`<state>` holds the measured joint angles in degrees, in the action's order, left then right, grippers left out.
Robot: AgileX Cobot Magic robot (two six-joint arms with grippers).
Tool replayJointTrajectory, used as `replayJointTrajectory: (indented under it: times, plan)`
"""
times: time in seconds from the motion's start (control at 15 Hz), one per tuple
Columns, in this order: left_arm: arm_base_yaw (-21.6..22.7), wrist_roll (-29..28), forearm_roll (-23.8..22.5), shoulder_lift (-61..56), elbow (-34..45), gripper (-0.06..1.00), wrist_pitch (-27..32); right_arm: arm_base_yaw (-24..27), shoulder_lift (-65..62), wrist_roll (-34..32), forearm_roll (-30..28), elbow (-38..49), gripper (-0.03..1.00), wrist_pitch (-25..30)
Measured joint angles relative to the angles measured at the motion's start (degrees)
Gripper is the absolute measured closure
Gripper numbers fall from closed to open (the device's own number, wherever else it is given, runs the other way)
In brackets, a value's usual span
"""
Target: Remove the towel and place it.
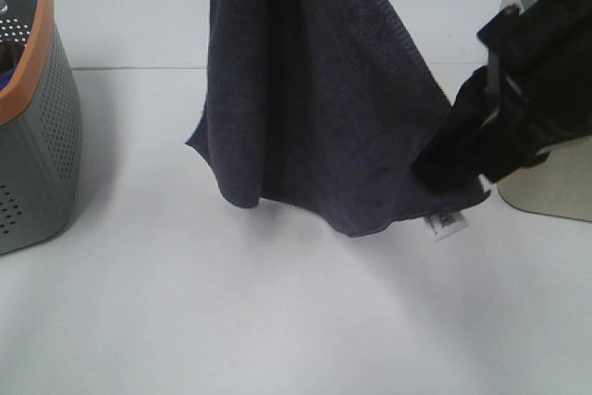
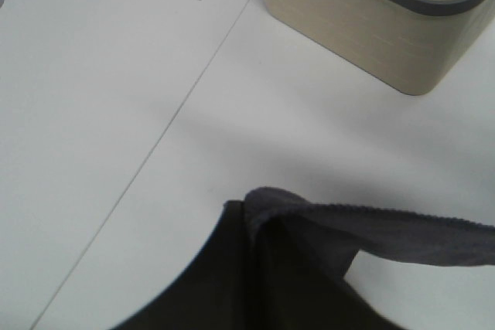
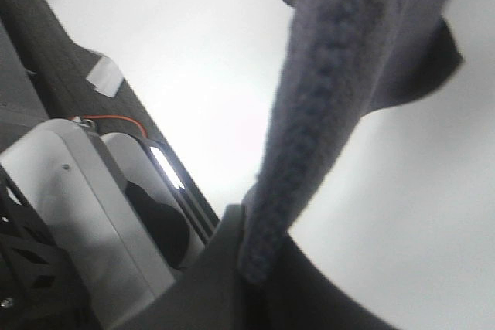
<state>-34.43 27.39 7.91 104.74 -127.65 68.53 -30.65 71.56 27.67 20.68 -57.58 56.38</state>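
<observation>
Navy towel (image 1: 305, 90) is hanging over the surface (image 1: 277, 321); we are clamping it in left fingers (image 2: 216, 284) and right fingers (image 3: 209, 291) (placing not yet done).

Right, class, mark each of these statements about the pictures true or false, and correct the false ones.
1. The towel hangs lifted, not folded flat. True.
2. The grey basket has an orange rim. True.
3. The towel is inside the basket. False: it hangs apart from the basket, off to one side.
4. The towel's label is red. False: it is white.
5. The right claw is empty. False: it grips the towel's edge.
</observation>
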Motion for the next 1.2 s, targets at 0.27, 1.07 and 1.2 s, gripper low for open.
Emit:
replayJointTrajectory:
  times: [0.27,1.07,1.2]
  plan:
    - [0.0,-5.4,-3.0,1.4,0.0,0.94,1.3,0.0,0.6,-6.0,-16.2,-10.5,0.94,5.0]
    - [11.5,-19.4,-13.5,15.9,0.0,0.94,-30.3,7.0,27.9,-8.8,-44.7,-33.2,0.94,-32.0]
    - [13.1,-19.4,-13.5,18.7,0.0,0.94,-39.9,9.2,33.9,-8.8,-45.0,-37.6,0.94,-40.6]
